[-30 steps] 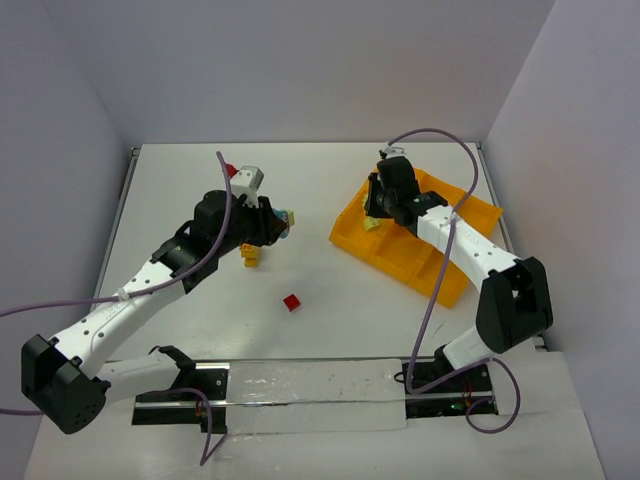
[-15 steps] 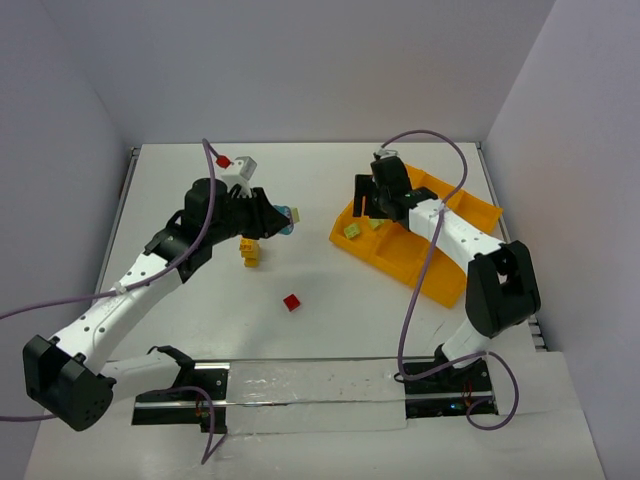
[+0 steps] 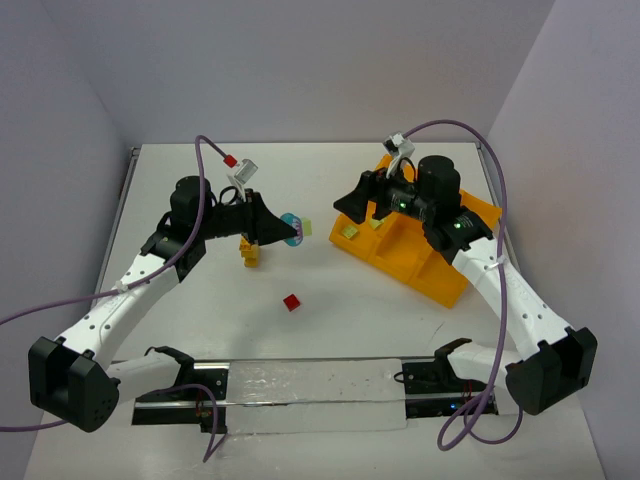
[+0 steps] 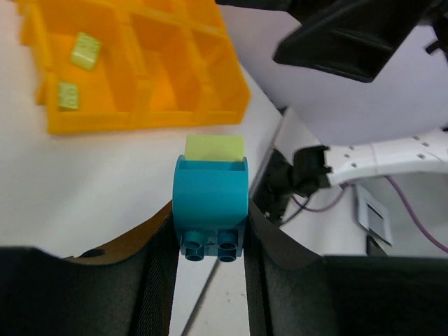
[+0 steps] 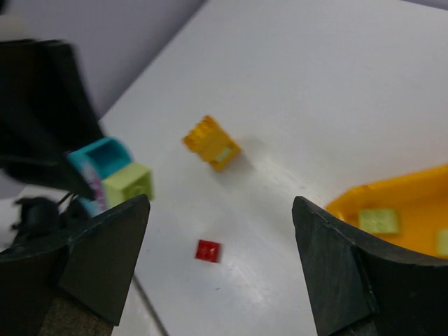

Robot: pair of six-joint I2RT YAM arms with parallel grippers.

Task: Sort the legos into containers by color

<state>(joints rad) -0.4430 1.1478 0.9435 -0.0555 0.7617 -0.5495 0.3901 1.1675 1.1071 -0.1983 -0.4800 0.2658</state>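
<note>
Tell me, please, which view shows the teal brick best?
The left wrist view: the teal brick sits centred and sharp, pinched in the left tool, a light green brick behind it. The top external view shows a small speck; the right wrist view shows it blurred at the left edge.
</note>
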